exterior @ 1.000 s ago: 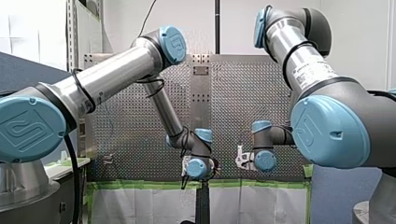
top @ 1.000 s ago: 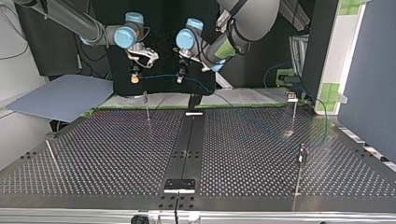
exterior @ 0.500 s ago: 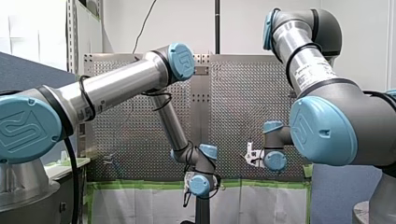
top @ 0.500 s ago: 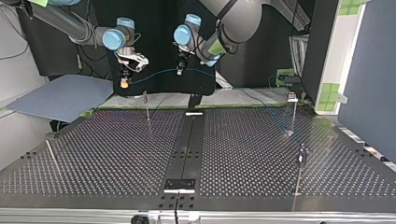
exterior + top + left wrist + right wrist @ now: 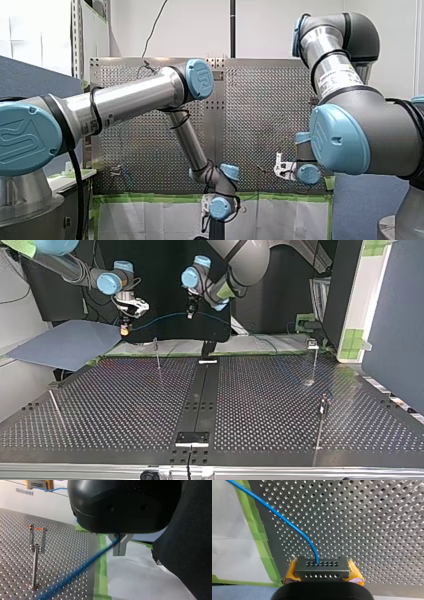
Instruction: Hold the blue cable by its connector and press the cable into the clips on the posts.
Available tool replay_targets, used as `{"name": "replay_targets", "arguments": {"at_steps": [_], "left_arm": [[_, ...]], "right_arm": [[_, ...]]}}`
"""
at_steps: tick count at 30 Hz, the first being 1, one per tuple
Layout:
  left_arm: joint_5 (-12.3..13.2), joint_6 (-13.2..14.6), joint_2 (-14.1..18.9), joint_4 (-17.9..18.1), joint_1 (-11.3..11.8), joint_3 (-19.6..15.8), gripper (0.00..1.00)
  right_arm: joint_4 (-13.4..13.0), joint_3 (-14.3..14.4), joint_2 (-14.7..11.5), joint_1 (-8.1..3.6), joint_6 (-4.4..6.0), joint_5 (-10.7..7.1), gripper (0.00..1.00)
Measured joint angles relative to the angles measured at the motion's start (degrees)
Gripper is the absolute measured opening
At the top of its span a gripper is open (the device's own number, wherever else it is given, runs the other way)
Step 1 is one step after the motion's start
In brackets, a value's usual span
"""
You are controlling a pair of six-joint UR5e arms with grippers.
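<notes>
Right claw (image 5: 323, 573) clamped shut on connector (image 5: 322, 566). Left claw (image 5: 120, 543) pinches blue cable (image 5: 82, 567) mid-run. Cable hangs above table (image 5: 250, 405), seated on one post; I judge the other pressing undone.

Thin scattered posts (image 5: 157, 355) on perforated table (image 5: 125, 405)

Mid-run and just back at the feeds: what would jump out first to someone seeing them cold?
The blue cable hangs in the air between the two grippers, at the back of the top view. My right gripper, yellow-padded, is clamped on the black connector, while my left gripper pinches the cable further along. Slim posts stand on the perforated table, one just below that span.
</notes>
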Motion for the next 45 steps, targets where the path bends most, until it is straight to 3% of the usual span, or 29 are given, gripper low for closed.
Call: {"name": "replay_targets", "arguments": {"at_steps": [4, 9, 16, 22, 35, 45], "left_arm": [[-0.6, -0.4, 0.0, -1.4, 0.1, 2.0, 0.0], [-1.3, -0.8, 0.0, -2.4, 0.5, 3.7, 0.0], [-1.2, -0.8, 0.0, -3.8, 0.9, 4.6, 0.0], [-0.7, -0.7, 0.0, -3.9, 1.1, 5.3, 0.0], [-1.5, -0.6, 0.0, -7.9, -0.4, 10.6, 0.0], [-1.9, -0.6, -0.1, -9.9, -1.2, 16.2, 0.0]], "right_arm": [[-1.6, 0.0, 1.7, -0.69, 0.52, -0.91, 0.0], [-3.5, -0.3, 3.1, -1.53, 2.14, -2.91, 0.0], [-3.1, -1.6, 3.2, -3.14, 3.06, -4.36, 0.0], [-2.7, -1.9, 3.3, -4.31, 3.28, -5.86, 0.0], [-2.7, -2.5, 6.0, -4.92, 2.88, -7.83, 0.0], [-2.7, -3.6, 6.2, -6.44, 5.56, -10.21, 0.0]]}}
